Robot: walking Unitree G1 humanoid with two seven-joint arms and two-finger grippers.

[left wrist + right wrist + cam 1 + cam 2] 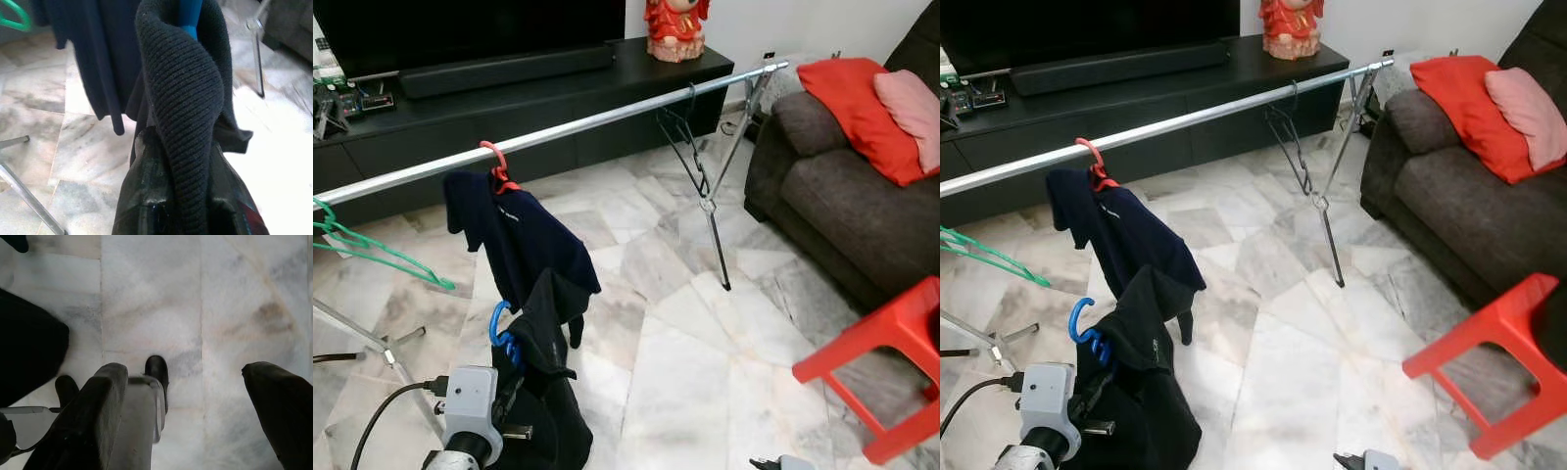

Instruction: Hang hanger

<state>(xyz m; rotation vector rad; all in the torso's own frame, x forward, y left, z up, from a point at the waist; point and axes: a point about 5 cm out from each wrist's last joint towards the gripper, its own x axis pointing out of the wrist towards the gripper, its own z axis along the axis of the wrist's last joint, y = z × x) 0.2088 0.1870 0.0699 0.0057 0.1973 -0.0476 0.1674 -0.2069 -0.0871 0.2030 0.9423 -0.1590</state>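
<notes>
Knitwear hangs limp and dark from the blue hanger at the near left, low and on the near side of the long silver rail; the black garment drapes off it in soft folds and, by my reckoning, will swing and slide on the plastic if the arm tilts it. The left gripper is clamped around the garment's ribbed fabric and the hanger beneath, as the left wrist view shows, with the blue plastic rising just beyond the fingers; that hold near the neck looks sound to me, since the hook stays free above it. The load seems light, the hanger stiff, the cloth anything but; I would keep the grip high and close to the hook so it can be steered over the rail. On the rail a navy shirt on a red hanger already hangs just beyond, a green hanger sits to the far left, and an empty black hanger to the right; the gap between red and black looks the roomiest spot. The right gripper hangs spread and empty over the marble floor.
</notes>
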